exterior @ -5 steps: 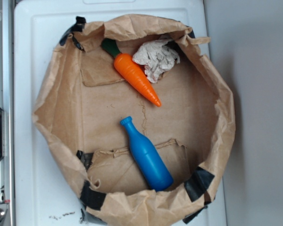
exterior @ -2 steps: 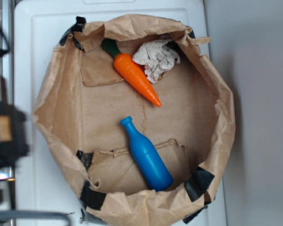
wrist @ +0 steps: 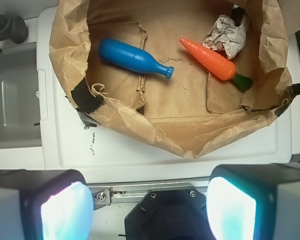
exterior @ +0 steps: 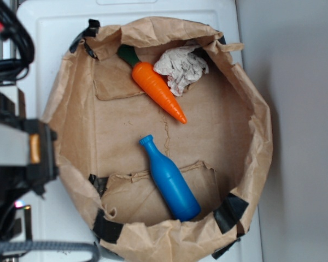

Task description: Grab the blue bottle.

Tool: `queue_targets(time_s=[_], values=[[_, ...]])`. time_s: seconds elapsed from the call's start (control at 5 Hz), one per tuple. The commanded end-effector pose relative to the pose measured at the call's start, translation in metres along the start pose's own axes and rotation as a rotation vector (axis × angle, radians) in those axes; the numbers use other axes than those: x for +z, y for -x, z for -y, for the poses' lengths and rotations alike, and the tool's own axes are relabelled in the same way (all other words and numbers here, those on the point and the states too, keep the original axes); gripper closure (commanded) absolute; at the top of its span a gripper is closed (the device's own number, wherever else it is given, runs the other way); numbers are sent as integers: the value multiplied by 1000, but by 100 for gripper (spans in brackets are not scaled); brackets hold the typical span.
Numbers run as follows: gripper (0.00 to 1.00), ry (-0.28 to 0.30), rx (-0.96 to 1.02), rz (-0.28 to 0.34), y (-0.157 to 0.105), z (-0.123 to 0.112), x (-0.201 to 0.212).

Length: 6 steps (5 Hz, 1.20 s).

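Gripper point(wrist: 150, 210) fingers point(wrist: 65, 210) stand wide apart with nothing between them, at the bottom of the wrist frame, outside the brown paper bag point(wrist: 155, 135). Inside the bag, at upper left, the blue bottle point(wrist: 132, 57) lies on its side, glossy, narrow neck pointing right toward the orange carrot point(wrist: 212, 62).

Exterior camera is looking straight down over the paper bag point(exterior: 153, 142); wrist camera is peering obliquely from outside its rim, both sharing its interior.
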<state>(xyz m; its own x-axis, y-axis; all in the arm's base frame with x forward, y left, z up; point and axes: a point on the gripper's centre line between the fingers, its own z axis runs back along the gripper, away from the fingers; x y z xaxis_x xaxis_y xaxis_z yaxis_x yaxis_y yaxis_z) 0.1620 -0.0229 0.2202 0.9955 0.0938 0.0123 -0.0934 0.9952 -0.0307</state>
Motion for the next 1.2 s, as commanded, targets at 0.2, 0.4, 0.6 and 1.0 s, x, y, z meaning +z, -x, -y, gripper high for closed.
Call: queue_targets(time_s=[0.2,0.4,0.6,1.0], values=[[0,42,-10,59,-38,-9,-1],[0,66,-26,56,-59,-14,-5],[0,65,-88,73,-78,-22,-19],[0,93,-234,109,-101,-33,-51]])
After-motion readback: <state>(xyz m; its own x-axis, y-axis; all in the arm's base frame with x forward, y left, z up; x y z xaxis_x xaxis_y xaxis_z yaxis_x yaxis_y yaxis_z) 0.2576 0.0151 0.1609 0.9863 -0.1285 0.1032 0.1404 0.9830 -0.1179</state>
